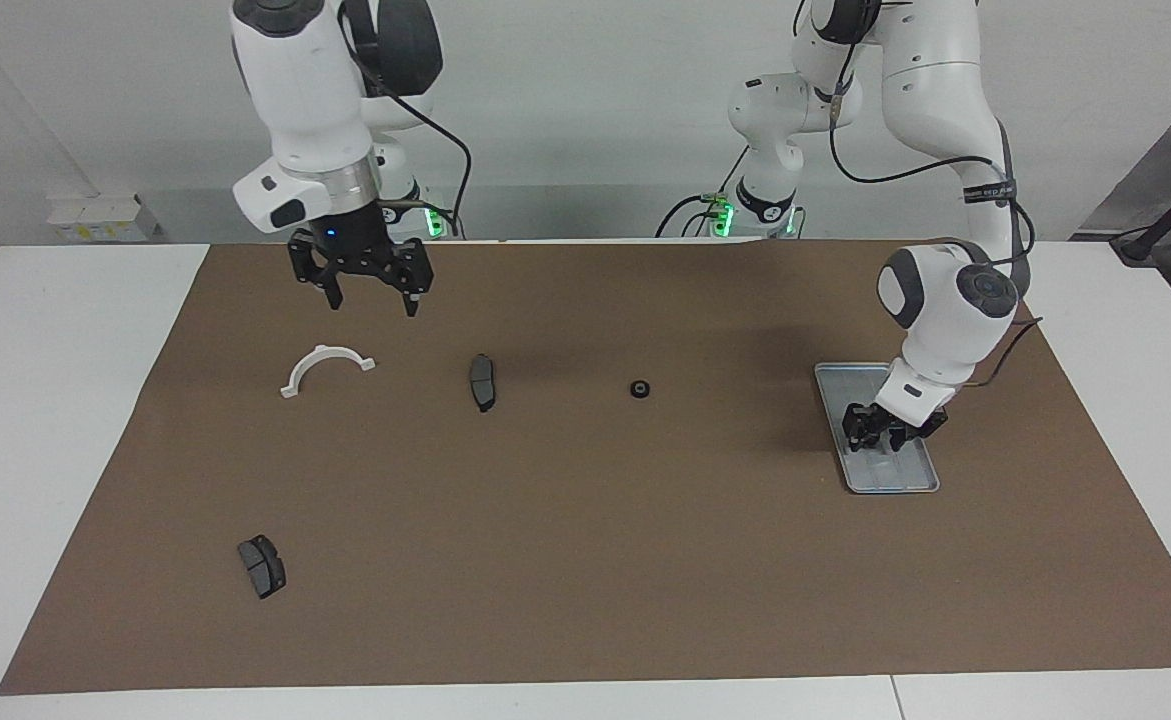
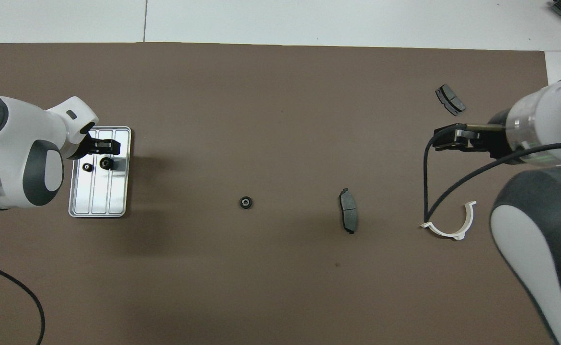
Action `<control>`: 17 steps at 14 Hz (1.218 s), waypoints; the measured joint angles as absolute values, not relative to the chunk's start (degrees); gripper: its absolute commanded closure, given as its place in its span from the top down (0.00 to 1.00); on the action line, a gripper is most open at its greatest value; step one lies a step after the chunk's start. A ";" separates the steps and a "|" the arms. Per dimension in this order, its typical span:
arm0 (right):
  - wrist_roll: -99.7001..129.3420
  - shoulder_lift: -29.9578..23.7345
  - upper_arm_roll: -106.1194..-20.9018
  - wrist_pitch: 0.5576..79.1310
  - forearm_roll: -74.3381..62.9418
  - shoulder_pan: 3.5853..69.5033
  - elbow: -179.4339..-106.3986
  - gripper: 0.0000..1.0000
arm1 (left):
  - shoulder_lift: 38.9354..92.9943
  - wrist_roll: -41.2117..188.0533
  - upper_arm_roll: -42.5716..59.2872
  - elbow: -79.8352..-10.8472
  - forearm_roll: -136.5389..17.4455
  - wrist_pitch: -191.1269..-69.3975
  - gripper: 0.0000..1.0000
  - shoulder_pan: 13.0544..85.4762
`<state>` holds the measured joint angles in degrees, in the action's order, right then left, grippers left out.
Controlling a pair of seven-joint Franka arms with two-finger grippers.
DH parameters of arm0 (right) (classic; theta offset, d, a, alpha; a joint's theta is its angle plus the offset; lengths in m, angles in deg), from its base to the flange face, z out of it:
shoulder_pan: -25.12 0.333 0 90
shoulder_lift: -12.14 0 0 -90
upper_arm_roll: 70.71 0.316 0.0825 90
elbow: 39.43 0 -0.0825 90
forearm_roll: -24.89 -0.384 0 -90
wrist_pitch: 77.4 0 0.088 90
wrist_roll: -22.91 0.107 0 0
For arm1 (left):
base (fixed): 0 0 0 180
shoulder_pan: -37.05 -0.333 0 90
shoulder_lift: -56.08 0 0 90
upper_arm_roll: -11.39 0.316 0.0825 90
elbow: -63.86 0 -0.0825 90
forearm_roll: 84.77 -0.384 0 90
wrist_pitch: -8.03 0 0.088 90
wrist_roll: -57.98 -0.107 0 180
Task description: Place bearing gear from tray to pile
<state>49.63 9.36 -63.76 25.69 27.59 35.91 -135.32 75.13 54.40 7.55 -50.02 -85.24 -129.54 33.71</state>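
Tray [image 2: 99, 197] carries no legible writing or labels.

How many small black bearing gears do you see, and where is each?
3: two bearing gears lie in the tray, and one sits on the brown mat; the left gripper may hide more.

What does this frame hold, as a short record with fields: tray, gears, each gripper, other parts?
tray: ridged silver-grey metal tray, toward the left arm's end
gears in tray: two small black bearing gears
gear on mat: one black bearing gear
left gripper: left gripper over the tray
right gripper: right gripper open, raised over the mat
other: white half-ring clip; two dark brake pads
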 measured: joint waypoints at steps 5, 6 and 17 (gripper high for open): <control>61.66 -0.69 -63.72 30.97 29.39 46.69 -132.06 1.00 | 75.07 54.04 7.43 -51.14 -85.24 -129.60 0.66 32.89; 63.51 -3.26 -63.71 32.11 29.70 48.42 -130.57 1.00 | 74.95 54.04 7.34 -51.31 -85.24 -129.60 0.62 32.90; 77.66 -20.78 -63.76 53.11 33.14 60.68 -130.55 0.99 | 73.82 53.91 6.77 -51.80 -85.24 -127.55 0.24 33.02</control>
<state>77.66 -20.78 -63.76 53.11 33.14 60.68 -130.55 73.82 53.91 6.77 -51.80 -85.24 -127.55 33.02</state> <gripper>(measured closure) 0.000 0.643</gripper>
